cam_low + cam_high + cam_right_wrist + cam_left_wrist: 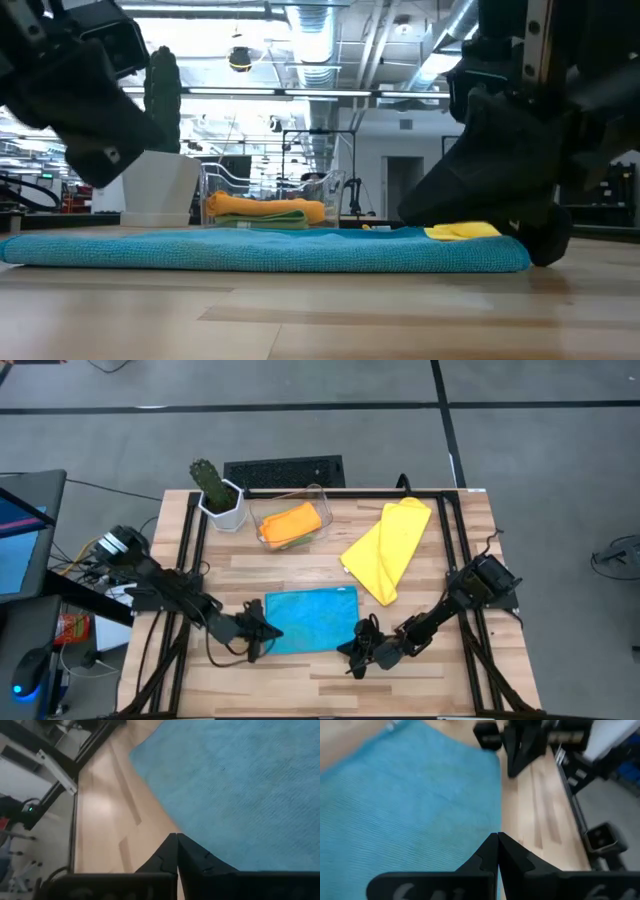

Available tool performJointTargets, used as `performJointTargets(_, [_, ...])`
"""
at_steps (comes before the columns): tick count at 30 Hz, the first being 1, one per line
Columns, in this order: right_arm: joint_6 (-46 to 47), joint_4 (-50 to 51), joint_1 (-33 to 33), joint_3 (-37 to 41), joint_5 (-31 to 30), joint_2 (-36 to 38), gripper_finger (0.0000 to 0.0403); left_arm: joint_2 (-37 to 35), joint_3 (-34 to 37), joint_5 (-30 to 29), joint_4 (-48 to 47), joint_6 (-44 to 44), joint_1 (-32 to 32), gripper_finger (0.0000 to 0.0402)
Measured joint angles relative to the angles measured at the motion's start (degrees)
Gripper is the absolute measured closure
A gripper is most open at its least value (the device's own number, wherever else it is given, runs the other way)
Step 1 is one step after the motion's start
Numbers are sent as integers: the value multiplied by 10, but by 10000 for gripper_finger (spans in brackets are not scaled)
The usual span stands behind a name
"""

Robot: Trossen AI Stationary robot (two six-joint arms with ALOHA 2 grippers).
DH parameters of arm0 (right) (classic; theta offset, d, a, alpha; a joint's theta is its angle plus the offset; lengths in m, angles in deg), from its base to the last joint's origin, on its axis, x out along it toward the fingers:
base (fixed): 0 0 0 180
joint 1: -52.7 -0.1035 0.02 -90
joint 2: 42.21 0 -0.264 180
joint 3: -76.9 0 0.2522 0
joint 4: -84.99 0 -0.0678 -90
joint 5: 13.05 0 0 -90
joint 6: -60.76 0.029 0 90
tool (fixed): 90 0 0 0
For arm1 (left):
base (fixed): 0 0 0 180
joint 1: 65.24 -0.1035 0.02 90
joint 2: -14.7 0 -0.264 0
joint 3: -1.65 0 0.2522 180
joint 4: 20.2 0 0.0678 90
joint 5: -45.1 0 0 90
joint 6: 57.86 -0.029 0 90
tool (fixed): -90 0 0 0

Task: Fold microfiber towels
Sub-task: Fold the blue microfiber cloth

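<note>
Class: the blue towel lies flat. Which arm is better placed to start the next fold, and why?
Neither clearly: the left gripper sits shut at the blue towel's left edge, the right gripper shut at its right corner. A two-arm fold looks likeliest.

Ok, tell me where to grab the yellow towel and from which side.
Take the yellow towel at its pointed near corner, coming straight down from above with the right tool. It lies flat on the table, slanted, and that corner sits closest to that tool, clear of the blue towel.
</note>
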Motion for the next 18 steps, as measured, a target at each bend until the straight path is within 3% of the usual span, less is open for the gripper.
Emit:
performJointTargets(10, [12,5,-14,-2,-7,-17,393,175,-85,35,-8,37,9,401])
performJointTargets(18, [57,59,-6,-12,1,-14,390,200,-101,22,-25,45,17,401])
